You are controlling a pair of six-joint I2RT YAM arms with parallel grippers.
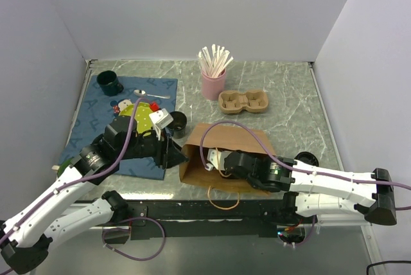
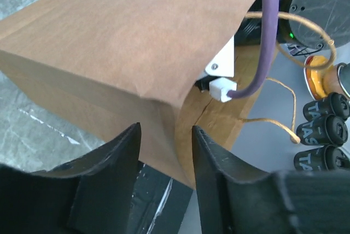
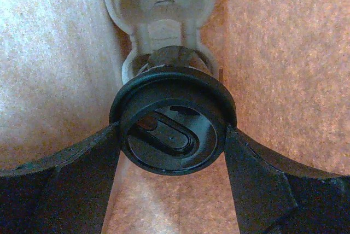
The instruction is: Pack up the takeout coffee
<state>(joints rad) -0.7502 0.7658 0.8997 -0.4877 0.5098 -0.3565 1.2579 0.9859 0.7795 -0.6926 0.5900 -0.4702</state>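
The grey, marble-patterned tabletop (image 1: 289, 108) carries a flat blue cloth mat (image 1: 160, 92) on the left. A creased brown paper bag (image 1: 237, 137) with thin twine handles lies on its side near the front edge.

The right end effector (image 3: 172, 132) is reached inside the bag, with grainy paper walls on both sides. Its two black fingers are set wide and clamped against opposite sides of a round takeout coffee cup with a glossy black plastic lid (image 3: 164, 89). An oval sip recess is moulded into the lid. The cup's far end sits in a pale moulded-pulp holder (image 3: 158, 4).

The left end effector (image 2: 164, 130) is at the bag's left end, its matte black fingers apart. The bag's folded paper edge lies between them, and I cannot tell whether they touch it.
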